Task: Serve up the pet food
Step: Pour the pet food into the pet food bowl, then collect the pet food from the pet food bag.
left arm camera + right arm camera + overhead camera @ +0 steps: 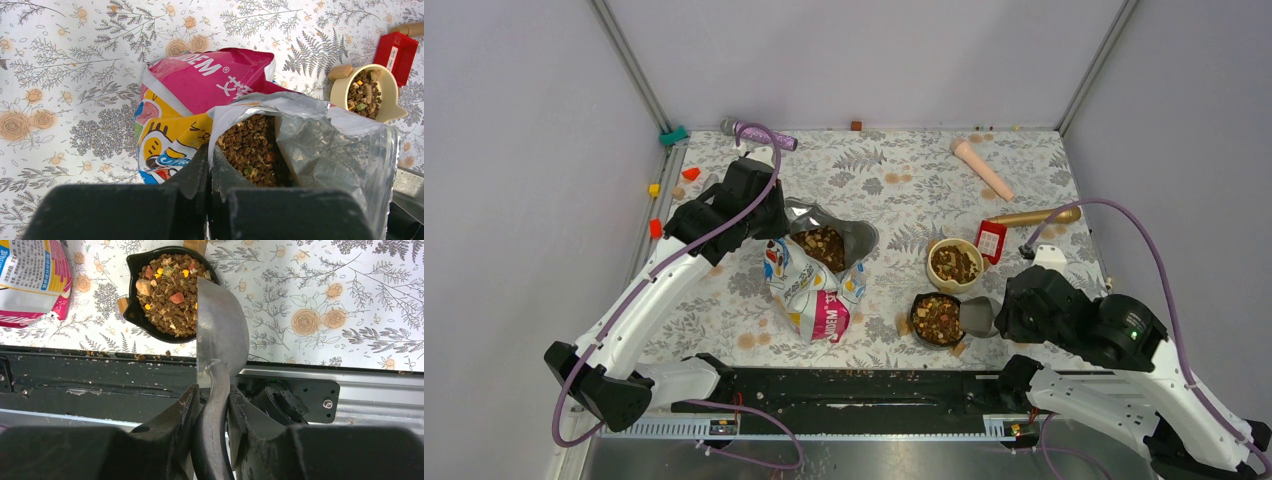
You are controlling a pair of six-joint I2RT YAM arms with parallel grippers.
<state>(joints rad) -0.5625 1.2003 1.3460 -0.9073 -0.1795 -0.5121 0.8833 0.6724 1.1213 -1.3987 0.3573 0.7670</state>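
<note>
The pet food bag (819, 310) (200, 80), pink, yellow and white, lies left of centre with its silver mouth open. Brown pet food (250, 150) shows inside. My left gripper (774, 225) (209, 155) is shut on the bag's rim. A black bowl (914, 318) (132, 265) near the front holds a heap of pet food (167, 295). A cream bowl (932, 250) (340, 92) behind it also holds kibble. My right gripper (1004, 315) (212, 400) is shut on the handle of a metal scoop (977, 317) (222, 325). The scoop is turned on its side at the black bowl's right rim, with no kibble visible in it.
A red box (990, 240) stands right of the cream bowl, with a golden cylinder (1034, 216) and a pink cone (982, 168) behind. A purple tool (759, 132) lies at the back left. Small coloured blocks (656, 228) line the left edge. Crumbs dot the black rail (844, 388).
</note>
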